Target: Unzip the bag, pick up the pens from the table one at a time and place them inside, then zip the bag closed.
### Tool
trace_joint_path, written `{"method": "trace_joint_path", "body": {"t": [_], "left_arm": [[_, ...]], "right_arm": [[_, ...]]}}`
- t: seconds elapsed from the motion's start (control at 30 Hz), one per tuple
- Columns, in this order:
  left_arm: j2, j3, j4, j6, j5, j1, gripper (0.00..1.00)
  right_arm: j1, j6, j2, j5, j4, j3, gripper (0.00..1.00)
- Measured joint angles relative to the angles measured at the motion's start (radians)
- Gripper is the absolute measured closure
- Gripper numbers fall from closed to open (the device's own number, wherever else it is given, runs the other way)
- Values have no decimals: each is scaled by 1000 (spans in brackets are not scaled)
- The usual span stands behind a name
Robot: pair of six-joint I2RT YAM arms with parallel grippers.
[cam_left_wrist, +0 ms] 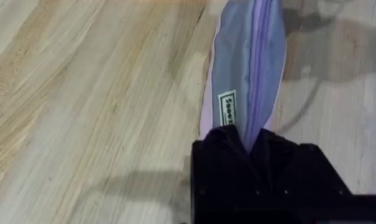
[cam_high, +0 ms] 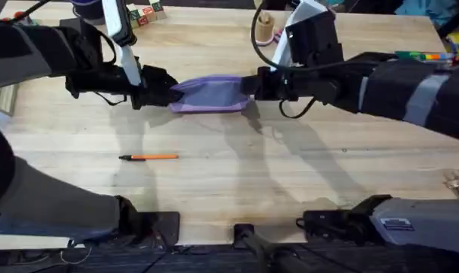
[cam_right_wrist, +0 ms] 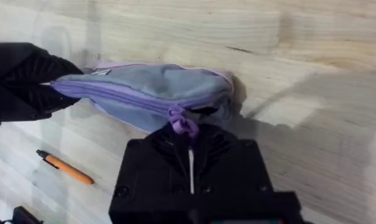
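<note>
The lavender bag (cam_high: 210, 95) lies on the table (cam_high: 229, 182) at mid-back, stretched between both arms. My left gripper (cam_high: 167, 92) is shut on the bag's left end; in the left wrist view the fabric (cam_left_wrist: 247, 74) runs out from between that gripper's fingers (cam_left_wrist: 247, 140). My right gripper (cam_high: 253, 85) is at the bag's right end, shut on the purple zip pull (cam_right_wrist: 183, 121). The zip line (cam_right_wrist: 132, 98) looks closed from the left end to the pull, with a small open gap just past it. An orange pen with a dark tip (cam_high: 149, 157) lies loose nearer the front left, also seen as the pen (cam_right_wrist: 64, 169) below the bag.
Small wooden blocks (cam_high: 146, 14) sit at the back left. A pale spool-like object (cam_high: 267, 29) stands at the back behind the right arm. Colourful items (cam_high: 441, 53) lie at the far right edge. Bare wood surrounds the pen.
</note>
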Motion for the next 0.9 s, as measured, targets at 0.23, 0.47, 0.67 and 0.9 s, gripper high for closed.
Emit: {"method": "trace_joint_path", "body": {"t": [0.23, 0.47, 0.67, 0.9], "left_arm": [[0, 0, 0, 0, -1, 0, 957], [0, 0, -2, -4, 9, 3, 957], [0, 0, -5, -4, 10, -1, 958], [0, 0, -5, -4, 9, -2, 957]], "right_arm": [[0, 0, -11, 0, -2, 0, 972], [3, 1, -153, -1, -11, 0, 971], [6, 0, -193, -4, -16, -1, 971], [6, 1, -193, -4, -65, -1, 971]]}}
